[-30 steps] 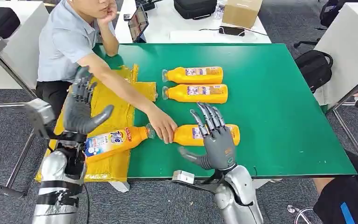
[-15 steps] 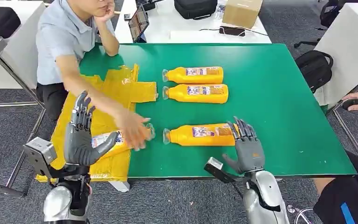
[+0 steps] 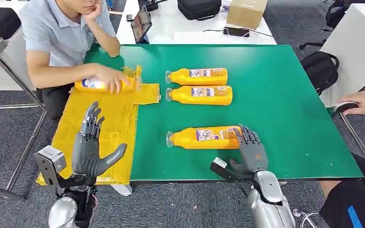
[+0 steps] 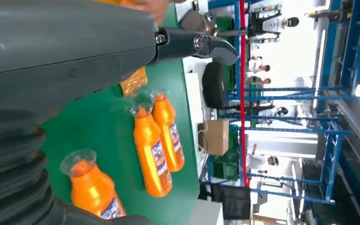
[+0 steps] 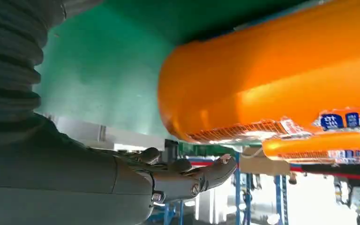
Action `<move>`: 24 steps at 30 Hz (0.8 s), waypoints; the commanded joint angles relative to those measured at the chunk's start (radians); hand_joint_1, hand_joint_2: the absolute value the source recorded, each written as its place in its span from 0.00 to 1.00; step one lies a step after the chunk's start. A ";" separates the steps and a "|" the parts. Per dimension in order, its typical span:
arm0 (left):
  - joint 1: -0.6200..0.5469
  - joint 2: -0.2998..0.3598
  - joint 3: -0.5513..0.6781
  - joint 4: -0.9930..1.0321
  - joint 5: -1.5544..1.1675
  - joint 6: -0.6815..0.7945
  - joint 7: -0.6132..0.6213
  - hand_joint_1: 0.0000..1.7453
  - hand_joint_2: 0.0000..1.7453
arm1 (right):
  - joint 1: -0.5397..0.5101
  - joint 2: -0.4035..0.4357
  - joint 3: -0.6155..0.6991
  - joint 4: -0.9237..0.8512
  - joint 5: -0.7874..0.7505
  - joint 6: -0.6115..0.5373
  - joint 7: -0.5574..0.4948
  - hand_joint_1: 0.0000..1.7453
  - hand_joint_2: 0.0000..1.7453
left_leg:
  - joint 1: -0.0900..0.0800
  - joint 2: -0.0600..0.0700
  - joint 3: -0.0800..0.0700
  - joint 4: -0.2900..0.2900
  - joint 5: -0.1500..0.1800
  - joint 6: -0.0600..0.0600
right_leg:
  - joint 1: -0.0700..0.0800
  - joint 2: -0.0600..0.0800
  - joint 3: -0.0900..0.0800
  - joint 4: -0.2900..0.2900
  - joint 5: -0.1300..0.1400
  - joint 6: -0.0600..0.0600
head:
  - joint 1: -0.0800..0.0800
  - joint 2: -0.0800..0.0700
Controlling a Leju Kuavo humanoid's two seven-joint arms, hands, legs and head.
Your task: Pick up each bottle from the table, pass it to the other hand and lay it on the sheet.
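Three orange bottles lie on the green table point(image 3: 285, 95): two side by side at the back point(image 3: 197, 76) point(image 3: 200, 95) and one near the front point(image 3: 204, 137). A person's hand point(image 3: 111, 78) holds a fourth bottle point(image 3: 92, 84) on the far end of the yellow sheet point(image 3: 100, 128). My left hand point(image 3: 91, 148) hovers open over the sheet's near end, holding nothing. My right hand point(image 3: 251, 149) is open at the front bottle's base end, fingers spread; I cannot tell whether they touch it. In the right wrist view that bottle point(image 5: 272, 84) looms just beyond my right hand point(image 5: 122, 183). The left wrist view shows my left hand point(image 4: 75, 56) and the table's bottles point(image 4: 152, 150).
A person point(image 3: 62, 33) sits at the table's far left corner, behind the sheet. Another person's hand point(image 3: 363, 102) rests at the right edge. A black backpack point(image 3: 321, 66) lies on the floor to the right. A white table point(image 3: 195, 28) behind carries a box and bags.
The person picked the bottle up from the sheet's near end and carried it to the far end. My left hand sank lower; my right hand dropped to the front bottle's base.
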 commanded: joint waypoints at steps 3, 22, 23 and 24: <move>-0.030 0.006 -0.005 0.086 0.007 -0.005 -0.002 0.00 1.00 | -0.088 -0.034 0.029 0.224 0.047 -0.020 -0.011 0.00 1.00 | 0.000 0.000 0.005 -0.002 0.001 0.002 | 0.001 -0.002 0.005 -0.002 0.000 -0.003 | 0.000 0.000; -0.073 0.006 -0.014 0.165 0.027 -0.008 0.004 0.00 1.00 | -0.236 -0.009 0.161 0.515 0.089 0.037 0.014 0.00 1.00 | 0.000 0.003 0.008 -0.001 0.001 0.002 | 0.001 0.001 0.007 -0.001 0.001 -0.002 | 0.000 0.000; -0.074 0.005 -0.013 0.169 0.028 -0.008 0.005 0.00 1.00 | -0.242 -0.007 0.159 0.522 0.085 0.045 0.017 0.00 1.00 | 0.001 0.003 0.009 -0.002 0.002 0.002 | 0.001 0.000 0.007 -0.002 0.002 -0.003 | 0.000 0.000; -0.077 0.006 -0.014 0.173 0.029 -0.009 0.005 0.00 1.00 | -0.251 -0.007 0.169 0.535 0.096 0.056 0.022 0.00 1.00 | 0.001 0.003 0.010 -0.002 0.001 0.002 | 0.001 0.000 0.007 -0.002 0.002 -0.004 | 0.000 0.000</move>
